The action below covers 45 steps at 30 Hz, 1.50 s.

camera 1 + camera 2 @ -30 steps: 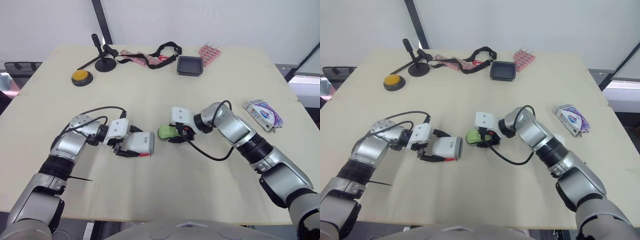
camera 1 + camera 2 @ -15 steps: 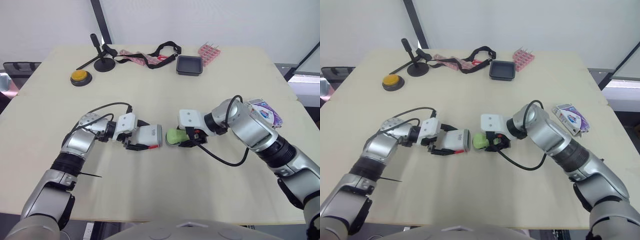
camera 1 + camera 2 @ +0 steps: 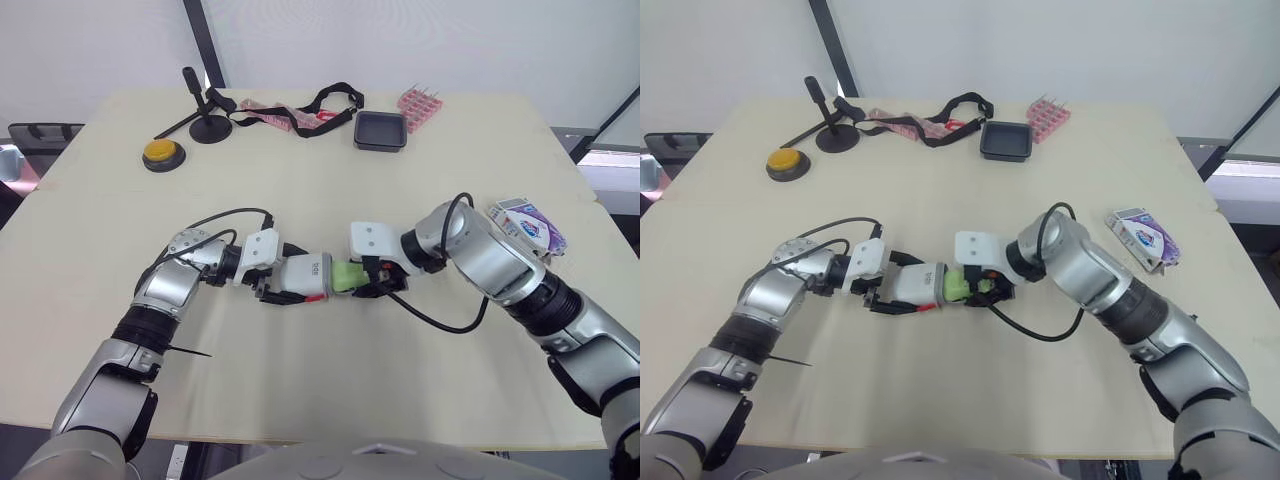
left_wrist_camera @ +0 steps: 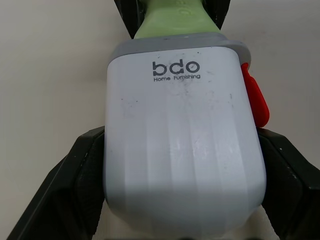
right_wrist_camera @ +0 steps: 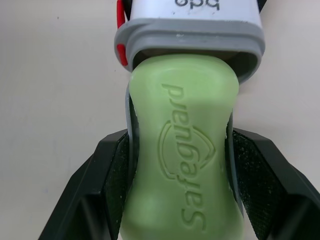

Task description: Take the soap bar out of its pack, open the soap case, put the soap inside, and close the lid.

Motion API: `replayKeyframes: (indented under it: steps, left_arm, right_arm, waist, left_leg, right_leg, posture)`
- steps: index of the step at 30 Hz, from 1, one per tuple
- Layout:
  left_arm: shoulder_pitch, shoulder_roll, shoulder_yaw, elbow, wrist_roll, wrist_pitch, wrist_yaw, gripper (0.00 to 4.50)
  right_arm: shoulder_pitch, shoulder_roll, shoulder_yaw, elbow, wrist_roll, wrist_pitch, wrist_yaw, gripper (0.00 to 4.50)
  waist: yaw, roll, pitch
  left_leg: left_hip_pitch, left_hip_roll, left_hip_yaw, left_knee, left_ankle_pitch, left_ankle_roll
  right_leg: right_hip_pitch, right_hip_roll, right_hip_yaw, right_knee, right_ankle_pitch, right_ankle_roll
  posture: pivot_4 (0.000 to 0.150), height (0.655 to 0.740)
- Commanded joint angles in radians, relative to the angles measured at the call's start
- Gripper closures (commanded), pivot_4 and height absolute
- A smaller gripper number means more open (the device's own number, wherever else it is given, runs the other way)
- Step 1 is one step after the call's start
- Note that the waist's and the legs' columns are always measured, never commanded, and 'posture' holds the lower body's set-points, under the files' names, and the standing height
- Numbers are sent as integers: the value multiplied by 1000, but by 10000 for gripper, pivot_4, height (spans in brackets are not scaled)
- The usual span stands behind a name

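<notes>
On table [image 3: 300,180]: one soap [image 5: 185,150], one case [image 4: 185,150]

Beige table [image 3: 300,400], yellow button [image 3: 162,152], black stand [image 3: 205,120], black strap [image 3: 330,97], black tray [image 3: 380,131], pink rack [image 3: 419,108] near far edge

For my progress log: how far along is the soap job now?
Done: the soap bar is out of its pack, which lies aside. In hand: the left pincer holds the soap case, the right pincer holds the soap bar, its end in the case's open mouth. Left: push it fully in, close the lid.
</notes>
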Motion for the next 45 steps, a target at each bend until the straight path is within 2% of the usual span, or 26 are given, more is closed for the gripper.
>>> replayKeyframes:
  steps: [1, 10, 17, 18, 21, 33, 38, 42, 45]
  left_arm:
    - [-17, 0, 11, -35, -14, -9, 4, 9897]
    - [-5, -38, 6, -74, -17, -1, 37, 9897]
    - [-3, -44, 0, -70, -2, -5, 47, 9897]
    - [-4, -44, -1, -66, 2, -8, 47, 9897]
    - [-4, -43, -5, -60, 11, -11, 46, 9897]
    - [-1, -18, -31, -45, 34, -16, 28, 9897]
    - [-4, -1, -48, -33, 55, -29, 18, 9897]
    - [-8, 0, -50, -21, 64, -38, 15, 9897]
    - [-9, 1, -50, -18, 65, -41, 13, 9897]
  right_arm:
    - [-25, 14, 8, -15, 4, 8, 0, 19565]
    - [-88, 72, 55, -1, -11, 98, -30, 19565]
    - [-95, 53, 57, -22, 3, 161, -37, 19565]
    - [-95, 43, 57, -28, 3, 161, -35, 9073]
    - [-93, 18, 49, -44, 7, 160, -29, 149]
    - [-76, -65, -19, -126, 63, 185, -31, 149]
    - [-43, -109, -138, -190, 166, 265, -23, 149]
    - [29, -212, -242, -178, 194, 239, -36, 149]
    - [95, -304, -254, -146, 169, 177, -42, 8318]
  waist:
    - [0, 0, 0]
    - [0, 0, 0]
    - [1, 0, 0]
    - [1, 0, 0]
    - [1, 0, 0]
    - [1, 0, 0]
    - [3, 0, 0]
    - [12, 0, 0]
    - [17, 0, 0]
  left_leg:
    - [0, 0, 0, 0, 0, 0]
    - [1, 0, 0, 0, 0, 0]
    - [2, 0, 0, 0, 0, 0]
    - [2, 0, 0, 0, 0, 0]
    - [2, 0, 0, 0, 0, 0]
    - [2, 0, 0, 0, 0, 0]
    - [1, 0, 0, 0, 0, 0]
    - [1, 0, 1, 1, 0, 0]
    - [1, 0, 1, 1, 0, 0]
  right_leg:
    - [0, 0, 0, 0, 0, 0]
    - [0, 0, 0, 2, 0, 0]
    - [0, 0, 0, 2, 0, 0]
    - [0, 0, 0, 3, 0, 0]
    - [0, 0, 0, 3, 0, 0]
    - [0, 0, 1, 2, 0, 0]
    - [0, 0, 2, 2, 0, 0]
    - [0, 0, 2, 1, 0, 0]
    - [1, 0, 3, 0, 0, 0]
  posture:
    - [1500, 7400]
    - [1500, 7400]
    - [1500, 7400]
    - [1500, 7400]
    - [1500, 7400]
    - [1500, 7400]
    - [1500, 7400]
    - [1500, 7400]
    - [1500, 7400]
